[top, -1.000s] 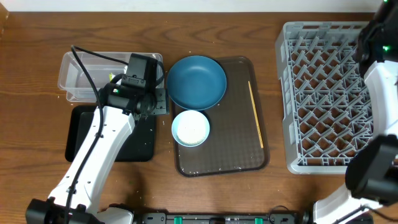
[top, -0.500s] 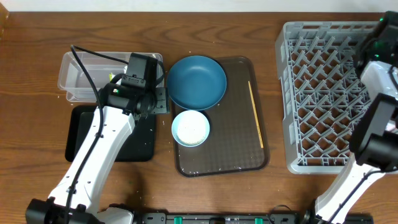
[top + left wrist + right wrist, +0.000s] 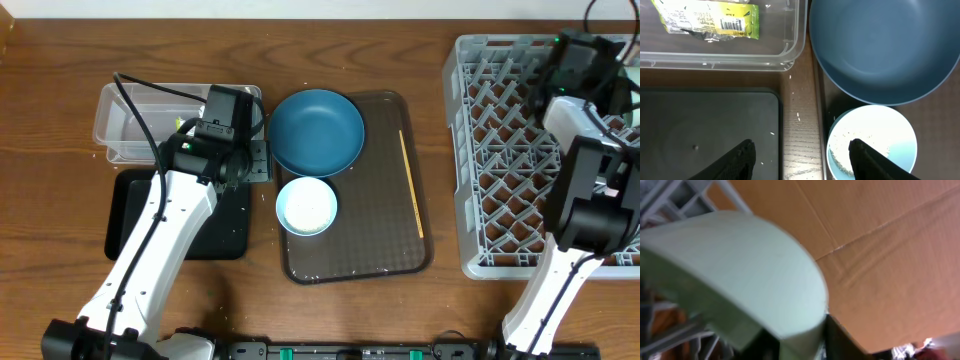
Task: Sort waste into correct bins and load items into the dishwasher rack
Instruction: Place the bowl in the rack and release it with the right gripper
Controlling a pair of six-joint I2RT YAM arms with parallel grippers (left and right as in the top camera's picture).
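Note:
My left gripper [image 3: 802, 161] is open and empty, well above the strip of table between the black tray [image 3: 705, 130] and the white bowl [image 3: 890, 131], which holds rice grains. It also shows in the overhead view [image 3: 247, 160]. The yellow-green snack wrapper [image 3: 705, 19] lies in the clear tub [image 3: 790, 47]. The dark blue plate [image 3: 315, 131], the white bowl [image 3: 306, 205] and the chopstick [image 3: 411, 185] lie on the brown serving tray [image 3: 385, 255]. My right gripper [image 3: 802, 340] is opening on the rim of the mint-green bowl [image 3: 735, 275] over the back right of the dishwasher rack [image 3: 510, 160]. Pink cup and tissue are out of view.
Loose rice grains [image 3: 799, 116] lie on the table and on the black tray. The right arm [image 3: 578, 65] reaches over the rack's back right corner. Brown cardboard [image 3: 890, 255] fills the background of the right wrist view.
The right arm has come down and turned at the rack's back right corner. The left arm and the dishes have not moved.

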